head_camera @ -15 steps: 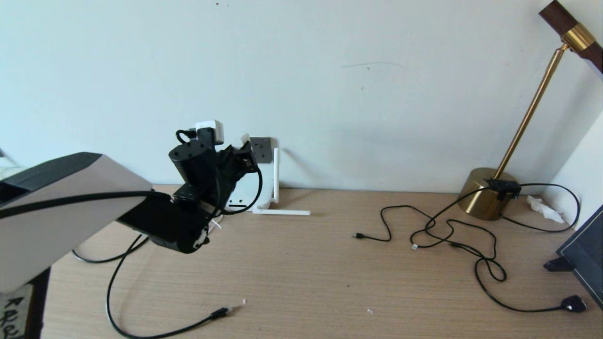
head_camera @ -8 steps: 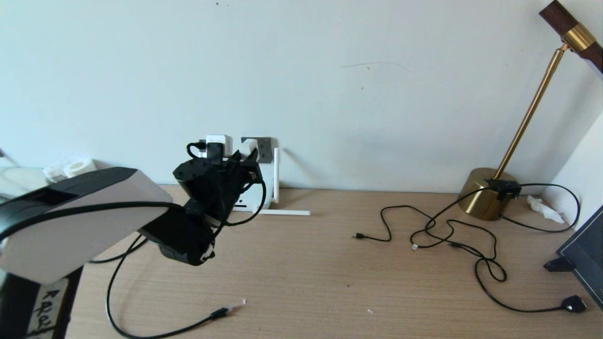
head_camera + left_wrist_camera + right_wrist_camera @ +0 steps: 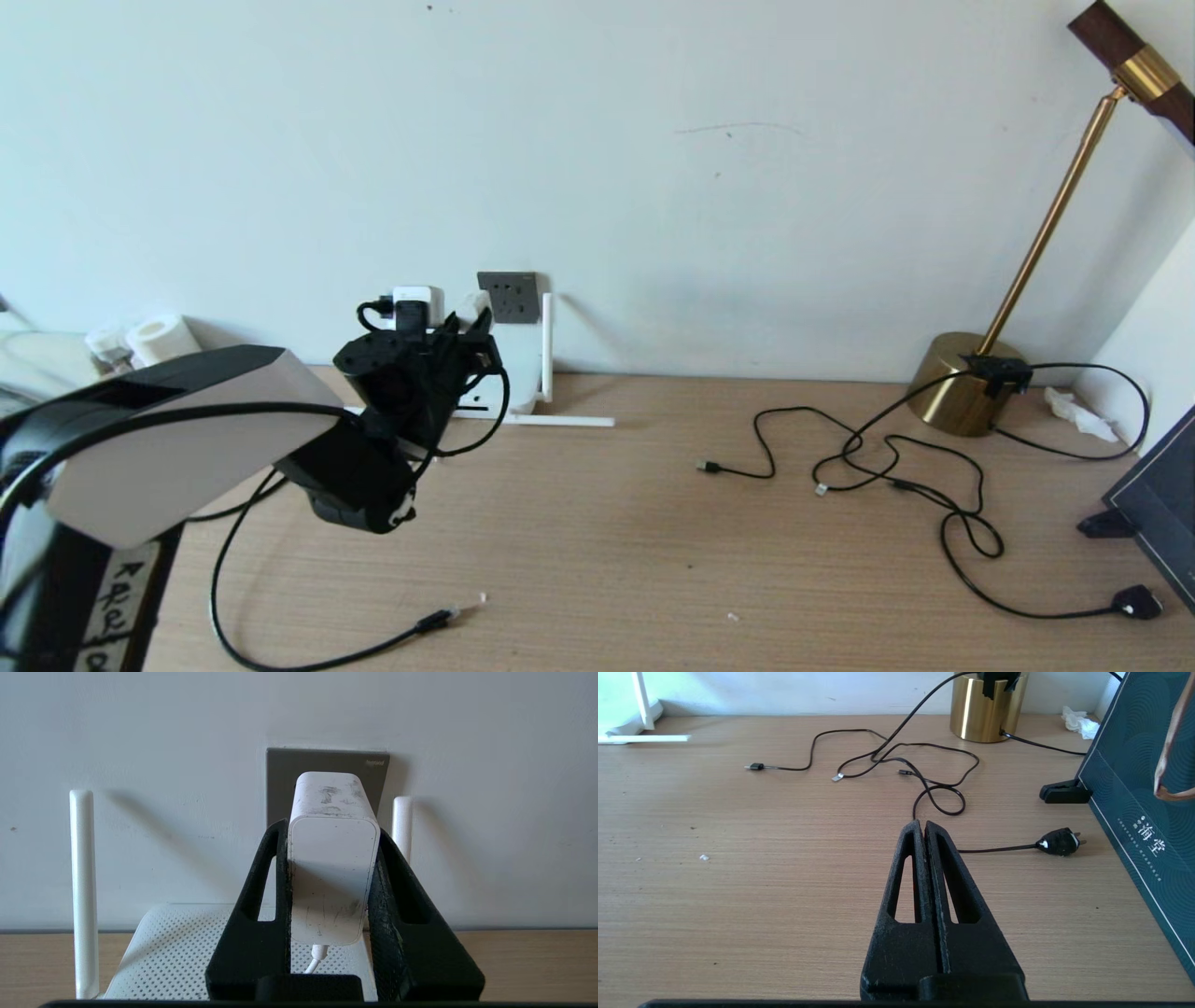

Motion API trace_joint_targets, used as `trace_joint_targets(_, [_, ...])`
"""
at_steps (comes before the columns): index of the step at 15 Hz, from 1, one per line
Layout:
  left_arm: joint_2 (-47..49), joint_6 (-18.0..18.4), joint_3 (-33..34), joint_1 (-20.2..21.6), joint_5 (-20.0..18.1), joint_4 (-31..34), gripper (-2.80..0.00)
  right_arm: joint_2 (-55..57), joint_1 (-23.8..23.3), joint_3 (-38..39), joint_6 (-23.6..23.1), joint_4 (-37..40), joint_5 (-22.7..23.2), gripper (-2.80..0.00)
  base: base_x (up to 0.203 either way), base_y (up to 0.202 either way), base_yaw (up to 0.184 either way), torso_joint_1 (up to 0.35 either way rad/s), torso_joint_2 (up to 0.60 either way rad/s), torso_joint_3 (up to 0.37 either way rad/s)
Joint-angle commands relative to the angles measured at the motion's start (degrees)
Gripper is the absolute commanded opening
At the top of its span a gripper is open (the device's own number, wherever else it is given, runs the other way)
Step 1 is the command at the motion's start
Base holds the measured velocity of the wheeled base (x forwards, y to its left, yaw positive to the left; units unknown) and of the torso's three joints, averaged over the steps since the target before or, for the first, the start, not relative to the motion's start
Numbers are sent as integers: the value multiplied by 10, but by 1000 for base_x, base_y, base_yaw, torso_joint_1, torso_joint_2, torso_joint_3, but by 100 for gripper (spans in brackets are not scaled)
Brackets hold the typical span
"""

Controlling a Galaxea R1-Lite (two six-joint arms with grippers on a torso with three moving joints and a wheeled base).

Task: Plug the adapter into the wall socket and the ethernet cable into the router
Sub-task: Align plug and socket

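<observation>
nearest, ethernet cable (image 3: 327, 658): lies loose on the front of the desk (image 3: 653, 560), clear plug tip bare and pointing right; untouched, so its step looks not yet begun.
right gripper (image 3: 924, 828): parked low over the desk on the right, fingers pressed together on nothing; idle, it seems, because one arm can do the plugging.
left gripper (image 3: 329, 868): raised near the wall, fingers narrowed onto the flanks of the adapter (image 3: 332, 858), which leaves its far end free to enter.
adapter: held level, cord (image 3: 316, 959) trailing back toward the wrist; in the wrist view it sits square in front of the socket (image 3: 280, 779), probably lined up for a straight push. whether the pins touch cannot be told.
router (image 3: 177, 947): below the adapter against the wall, antennas (image 3: 83, 891) upright either side.
socket: on the wall, just above the router.
</observation>
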Motion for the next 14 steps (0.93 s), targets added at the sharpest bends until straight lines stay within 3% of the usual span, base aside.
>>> trace_joint_targets(1, [15,0,-3,4,-1,-5,-280,0,0,0,0,0,0,-280,0,0,0,0,0,0])
trace_joint_targets(6, [54,0,-58,19,-10,-5,-280,1,0,0,0,0,0,-280,0,0,0,0,0,0])
trace_joint_targets(14, [91,1,-104,5,-5,-5,-280,1,0,0,0,0,0,-280,0,0,0,0,0,0])
